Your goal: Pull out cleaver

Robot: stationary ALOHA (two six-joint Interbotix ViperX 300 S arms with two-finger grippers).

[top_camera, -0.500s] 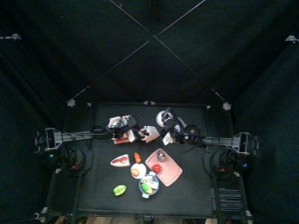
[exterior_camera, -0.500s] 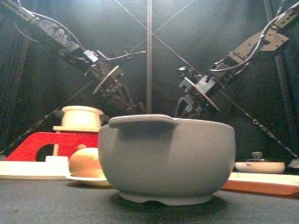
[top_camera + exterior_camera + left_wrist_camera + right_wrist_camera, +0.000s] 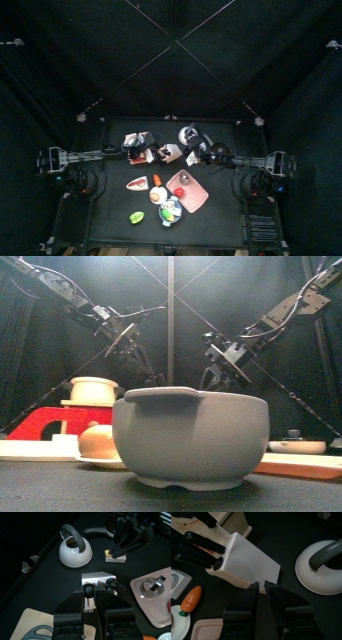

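The white knife block (image 3: 97,577) lies near the table's back middle, black handles sticking out; it also shows in the right wrist view (image 3: 246,562) and the top view (image 3: 167,153). My left gripper (image 3: 89,593) is shut on one black handle, the cleaver's (image 3: 87,589); its blade is hidden inside the block. A second handle (image 3: 113,585) lies beside it. My right gripper (image 3: 262,586) is shut against the block's lower edge, opposite the handles. In the front view both grippers, left (image 3: 124,348) and right (image 3: 222,364), hang behind a big grey bowl (image 3: 187,436).
A white kettle (image 3: 75,552) stands close beside the block. A pink tray (image 3: 157,587) with a metal piece, a carrot (image 3: 191,598), a cutting board (image 3: 30,619) and a plate (image 3: 167,210) lie nearer the front. A red object (image 3: 47,421) sits front left.
In the front view my left gripper has risen slightly and tilted. The right arm has stayed still.
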